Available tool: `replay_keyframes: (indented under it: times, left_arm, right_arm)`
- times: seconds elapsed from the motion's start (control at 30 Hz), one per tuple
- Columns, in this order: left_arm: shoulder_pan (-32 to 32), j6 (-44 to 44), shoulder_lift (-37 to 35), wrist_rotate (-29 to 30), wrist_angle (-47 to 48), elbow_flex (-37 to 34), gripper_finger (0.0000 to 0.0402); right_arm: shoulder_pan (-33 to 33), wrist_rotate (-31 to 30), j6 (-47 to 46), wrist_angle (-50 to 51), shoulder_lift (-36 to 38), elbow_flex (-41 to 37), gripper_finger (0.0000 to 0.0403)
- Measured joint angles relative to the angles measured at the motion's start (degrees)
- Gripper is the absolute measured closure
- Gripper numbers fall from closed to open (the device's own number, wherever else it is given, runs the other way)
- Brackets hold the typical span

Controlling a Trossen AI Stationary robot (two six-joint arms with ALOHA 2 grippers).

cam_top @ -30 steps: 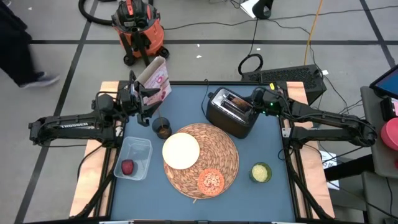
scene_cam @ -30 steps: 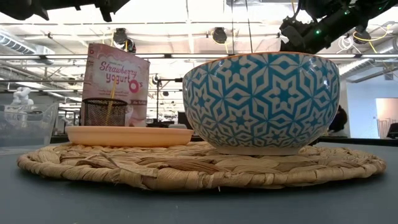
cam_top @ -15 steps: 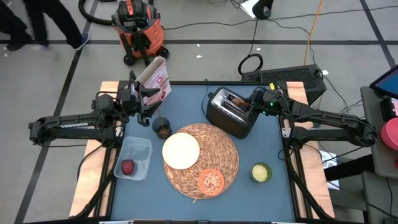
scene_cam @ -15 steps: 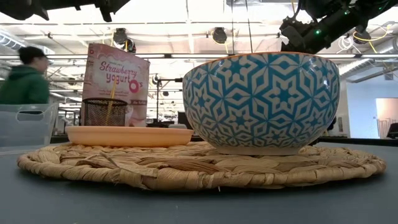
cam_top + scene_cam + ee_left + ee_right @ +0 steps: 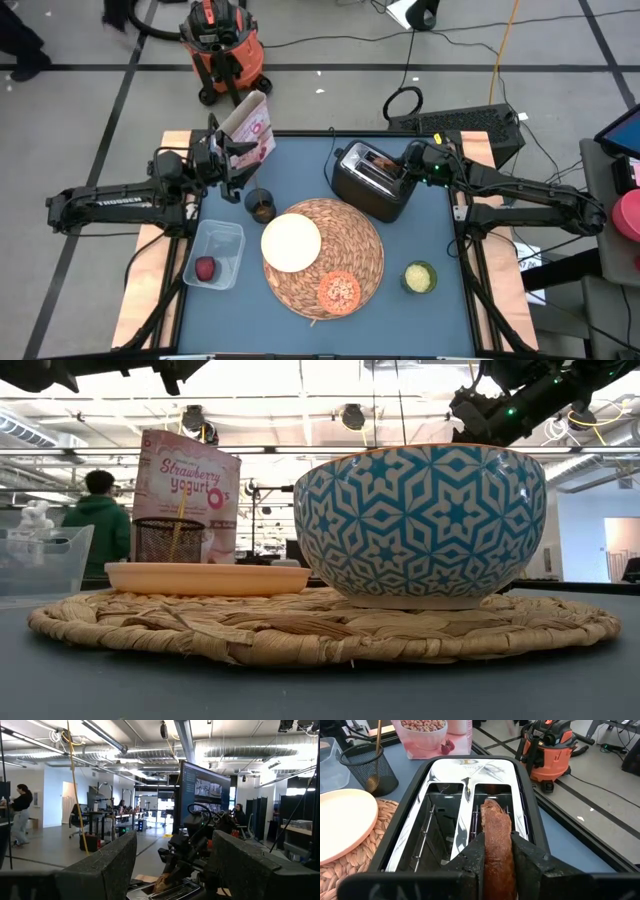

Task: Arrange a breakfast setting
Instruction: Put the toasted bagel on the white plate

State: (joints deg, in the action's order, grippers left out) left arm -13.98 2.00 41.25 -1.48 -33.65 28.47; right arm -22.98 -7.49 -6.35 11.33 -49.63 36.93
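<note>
Dark table (image 5: 440, 240) first, with both arms reaching in from its sides. At centre, round woven placemat (image 5: 365, 250), carrying the cream plate (image 5: 291, 243) and, near its front edge, the small orange dish (image 5: 339, 291). Behind the mat's far right edge, black toaster (image 5: 372, 182). At the far left corner, pink-white cereal box (image 5: 252, 128), standing upright. Front left, clear tub (image 5: 214, 252), off the mat. Between box and mat, dark mesh cup (image 5: 260, 205) with the wooden spoon (image 5: 376, 750) standing in it. Off the mat to the right, small green-yellow cup (image 5: 419, 276).

Over the toaster, right gripper (image 5: 497, 845): narrowed over the last second and now clamped on the slice of toast (image 5: 497, 825) standing in one slot. No other shift on the table in that time. Judged from this: toast set in the slot, grip about to open.

Beside the cereal box, left gripper (image 5: 222, 160), waiting, fingers (image 5: 105, 870) apart with nothing between.

Smallest: dark-red fruit (image 5: 205, 269), lying inside the tub, not yet brought to the setting.
</note>
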Motion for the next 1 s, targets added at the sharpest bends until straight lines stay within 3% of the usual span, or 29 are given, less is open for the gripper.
replay_keyframes:
  times: [0.77, 1.0]
  left_arm:
    - [-0.02, -0.02, -0.01, 0.02, 0.02, 0.00, 0.0135]
    - [-0.02, 0.24, 0.00, 0.00, 0.02, 0.00, 0.0135]
  right_arm:
    - [-0.02, -0.01, 1.74, -17.69, 0.02, -0.02, 0.0333]
    - [-0.02, 0.02, 3.82, -18.78, 0.02, -0.02, 0.0333]
